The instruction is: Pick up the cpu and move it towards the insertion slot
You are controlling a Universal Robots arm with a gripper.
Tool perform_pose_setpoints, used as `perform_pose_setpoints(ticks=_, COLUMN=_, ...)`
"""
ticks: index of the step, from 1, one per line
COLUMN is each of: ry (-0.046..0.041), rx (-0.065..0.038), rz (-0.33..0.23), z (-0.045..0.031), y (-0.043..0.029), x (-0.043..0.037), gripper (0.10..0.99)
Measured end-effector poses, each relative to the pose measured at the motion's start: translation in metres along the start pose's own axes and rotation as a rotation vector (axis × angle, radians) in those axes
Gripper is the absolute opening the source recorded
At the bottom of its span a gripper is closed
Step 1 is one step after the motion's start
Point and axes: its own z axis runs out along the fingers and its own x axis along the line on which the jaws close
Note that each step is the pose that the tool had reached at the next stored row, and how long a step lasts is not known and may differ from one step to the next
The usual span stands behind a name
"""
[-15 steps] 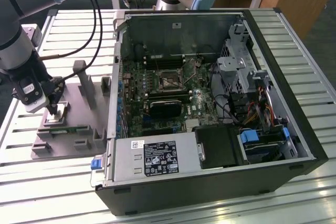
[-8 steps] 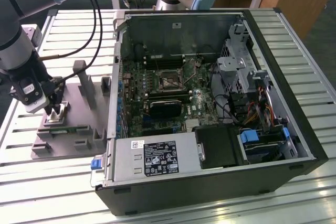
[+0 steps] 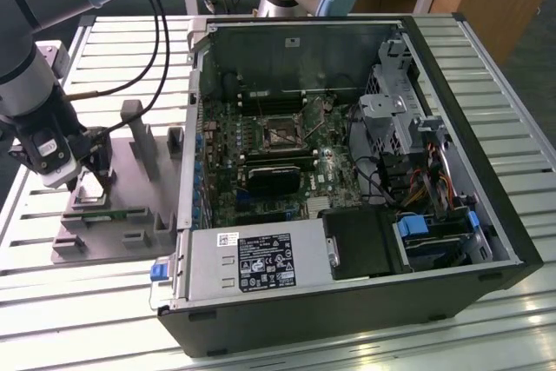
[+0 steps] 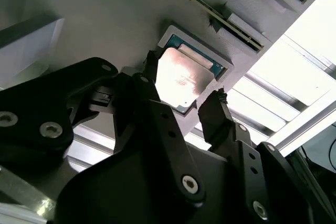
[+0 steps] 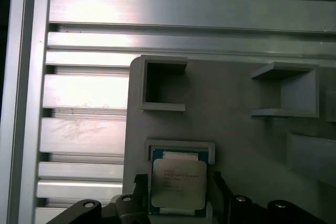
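Second wrist view, tool [image 4: 185, 79] spread (straddling cpu [image 4: 181, 73])

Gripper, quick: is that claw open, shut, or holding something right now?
Gripper: open, straddling the cpu without gripping it.

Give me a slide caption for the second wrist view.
Open pincer straddles the cpu, which lies in a pocket of the grey fixture plate.

I see an open computer case [image 3: 347, 323] centre frame and a grey fixture plate [image 3: 95, 242] lower left, perhaps bearing a memory stick [image 3: 100, 213].
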Motion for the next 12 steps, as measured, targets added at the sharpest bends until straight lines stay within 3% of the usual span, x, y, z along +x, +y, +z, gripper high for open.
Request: perform_pose_setpoints(ticks=12, ry=0.0003, rx=0.012, rz=0.000, z=0.0055, y=-0.0004, x=0.0001, gripper=0.588)
